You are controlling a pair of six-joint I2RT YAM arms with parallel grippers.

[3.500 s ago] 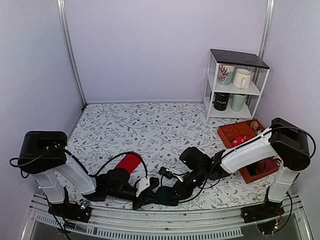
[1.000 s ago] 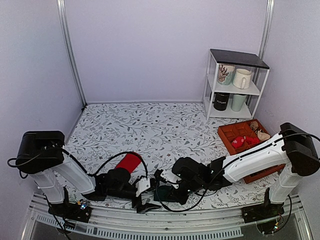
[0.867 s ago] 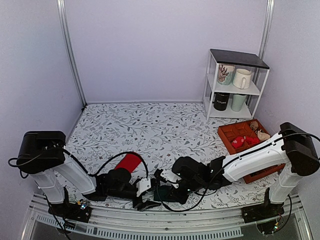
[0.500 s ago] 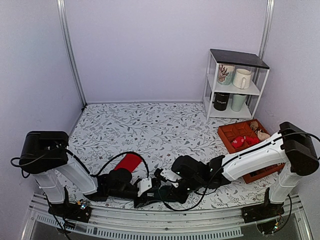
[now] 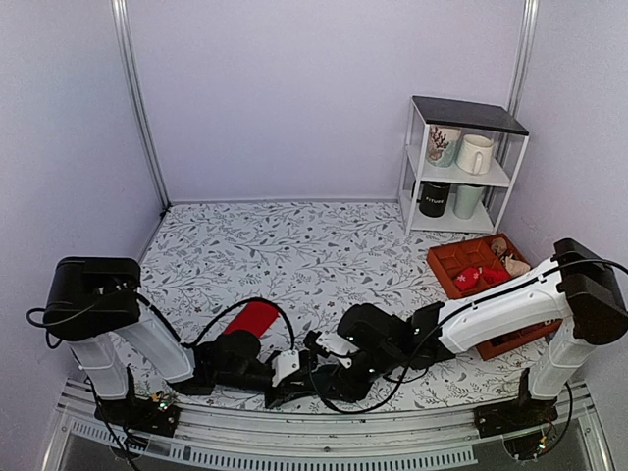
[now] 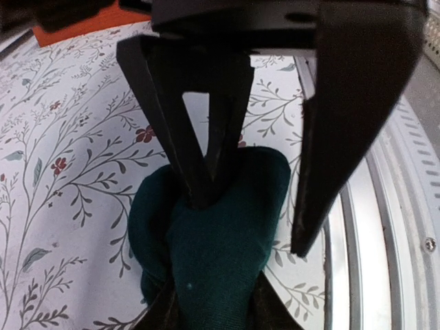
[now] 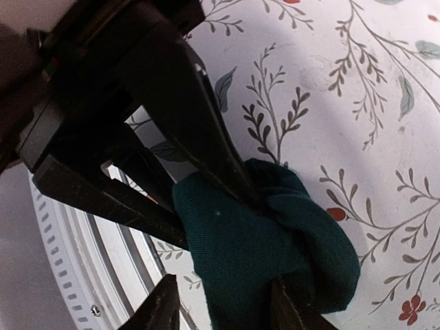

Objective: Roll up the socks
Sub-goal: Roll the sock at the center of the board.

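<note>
The dark teal sock (image 6: pixel 220 234) lies bunched on the patterned table at its near edge; it also shows in the right wrist view (image 7: pixel 275 247). In the top view the grippers almost hide it. My left gripper (image 6: pixel 216 313) (image 5: pixel 287 385) is partly closed around the near part of the bundle. My right gripper (image 7: pixel 227 309) (image 5: pixel 322 373) is open. One of its fingers (image 6: pixel 199 165) is pushed into the sock's fold and the other (image 6: pixel 330 172) stands free beside it. The red sock (image 5: pixel 252 318) lies flat behind the left arm, untouched.
The metal rail (image 5: pixel 294 437) (image 6: pixel 385 227) runs along the table's near edge right beside the sock. An orange tray (image 5: pixel 453 257) with small items sits at the right. A white shelf (image 5: pixel 417 162) with mugs stands at the back right.
A second ago my left gripper's fingers were spread open near the rail. They have since partly closed around the teal sock, and the right gripper has shifted a little left against it.
</note>
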